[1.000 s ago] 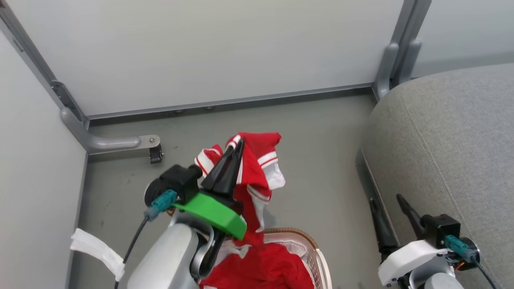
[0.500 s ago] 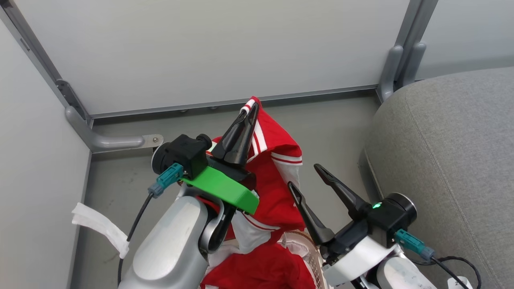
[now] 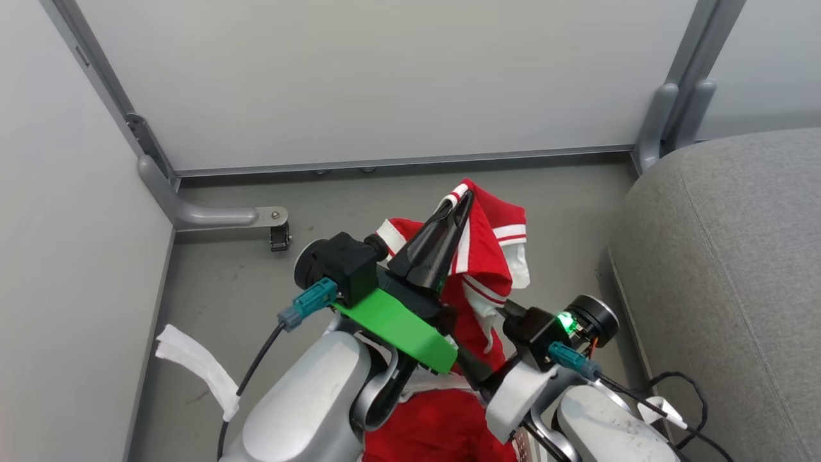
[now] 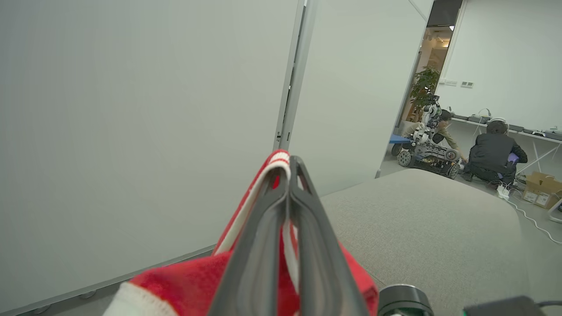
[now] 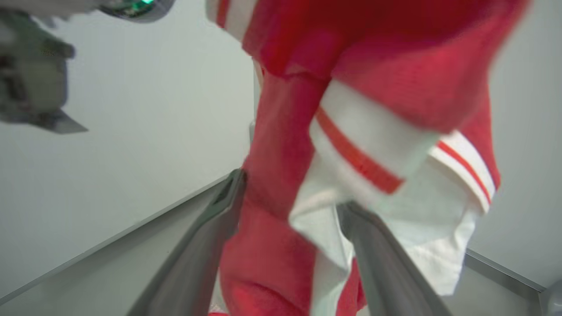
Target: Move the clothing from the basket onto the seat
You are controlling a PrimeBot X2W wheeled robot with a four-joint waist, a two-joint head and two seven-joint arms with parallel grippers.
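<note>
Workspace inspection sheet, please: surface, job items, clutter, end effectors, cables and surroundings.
Surface: grey floor, scuffed, between the panels and the sofa.
Job's things: red jersey hanging above the floor; grey sofa seat at the right.
Clutter: white cloth strip by the left panel.
End effectors: left end effector shut on the jersey's striped edge; right end effector open, with the hanging jersey between its fingers.
Cables: black cable from the left wrist's teal plug; second black cable looping off the right wrist.
Surroundings: white partition panels; two people crouched by another robot.
</note>
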